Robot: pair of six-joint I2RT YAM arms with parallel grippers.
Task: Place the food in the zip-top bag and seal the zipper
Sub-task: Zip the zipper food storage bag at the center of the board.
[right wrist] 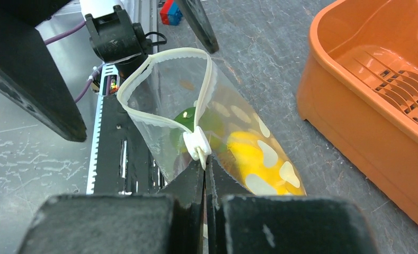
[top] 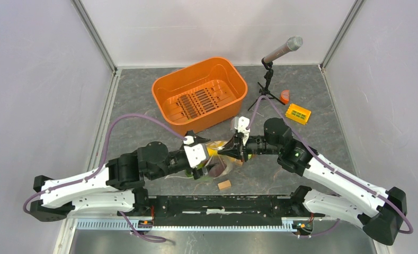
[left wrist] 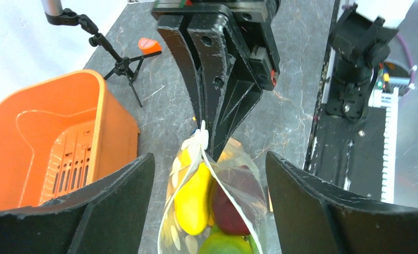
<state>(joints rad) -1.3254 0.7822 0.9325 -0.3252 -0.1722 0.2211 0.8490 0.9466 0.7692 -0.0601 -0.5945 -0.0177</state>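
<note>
The zip-top bag (top: 221, 160) lies between my two grippers, clear with white polka dots. Inside it I see a yellow pepper (left wrist: 195, 196), a dark red piece (left wrist: 230, 209) and a green piece (left wrist: 225, 244). My left gripper (left wrist: 209, 161) is open, one finger (left wrist: 116, 201) on each side of the bag and apart from it. My right gripper (right wrist: 204, 168) is shut on the white slider tab (right wrist: 197, 146) of the zipper at one end of the mouth. The white mouth strip (right wrist: 169, 55) stands open in a loop beyond the tab. The yellow pepper (right wrist: 254, 156) and the green piece (right wrist: 188, 117) show through the plastic.
An orange basket (top: 167, 87) stands behind the bag. A microphone on a small tripod (top: 270, 69), an orange-red piece (top: 285, 96) and a yellow block (top: 298, 114) are at the back right. A tan wooden cube (top: 224, 184) lies near the front rail. Red and blue blocks (right wrist: 169, 11) lie further off.
</note>
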